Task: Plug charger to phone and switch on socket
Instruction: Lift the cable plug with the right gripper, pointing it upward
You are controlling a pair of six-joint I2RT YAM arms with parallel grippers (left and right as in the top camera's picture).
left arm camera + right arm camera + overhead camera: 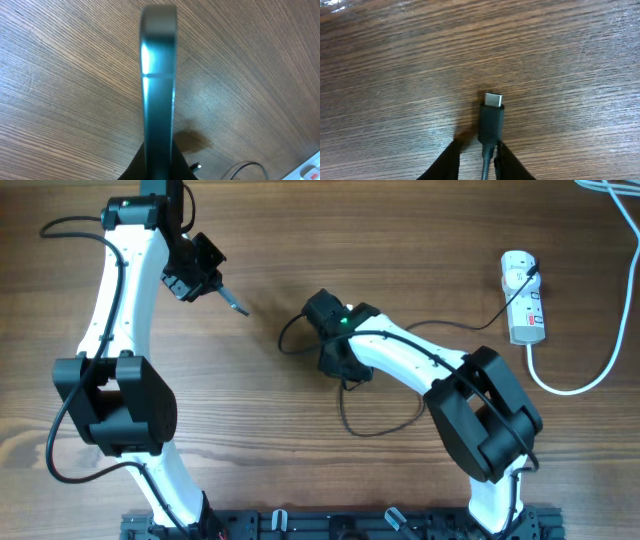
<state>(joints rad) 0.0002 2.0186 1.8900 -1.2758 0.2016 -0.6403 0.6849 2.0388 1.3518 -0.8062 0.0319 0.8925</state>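
Note:
My left gripper (213, 284) is shut on the phone (233, 303) and holds it above the table, edge-on. In the left wrist view the phone's blue-grey edge (159, 90) rises from the jaws (159, 167). My right gripper (331, 350) at mid table is slightly open around the charger cable (360, 432). In the right wrist view the dark connector with its metal tip (491, 116) sticks out past the fingers (487, 161), just above the wood. The tip also shows in the left wrist view (196, 166), beyond the phone. The socket (523, 298) lies far right with a plug in it.
The socket's thick white cord (590, 385) loops along the right edge of the table. The thin black cable trails in a loop between the right arm and the socket. A corner of the socket shows in the left wrist view (313, 168).

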